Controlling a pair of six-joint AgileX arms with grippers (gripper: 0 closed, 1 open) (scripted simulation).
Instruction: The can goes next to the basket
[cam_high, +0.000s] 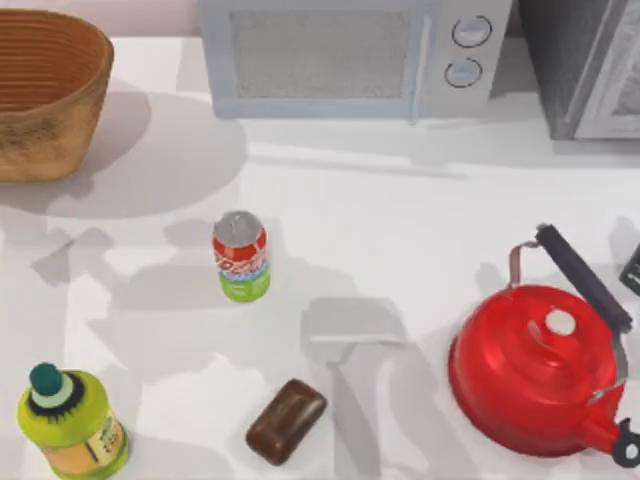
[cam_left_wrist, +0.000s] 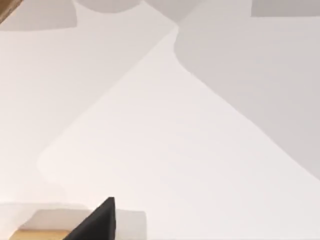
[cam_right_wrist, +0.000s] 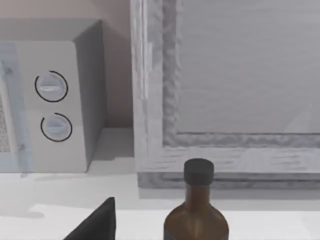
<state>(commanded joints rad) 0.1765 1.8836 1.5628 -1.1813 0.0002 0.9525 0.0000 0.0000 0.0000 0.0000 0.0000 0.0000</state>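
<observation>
Evidently untouched, the can (cam_high: 241, 256) stands upright, well apart from the basket (cam_high: 45, 95); whether either gripper is open or clenched cannot be told, so no grasp is underway.

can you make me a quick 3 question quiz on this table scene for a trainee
1. True or false: the can already stands beside the basket.
2. Which object lies nearest the can? A) red kettle B) brown block C) microwave
3. Fill in: the green bottle sits at the table's front ____ corner in the top view.

Key:
1. False; the can stands apart from it, mid-table.
2. B
3. left
</observation>
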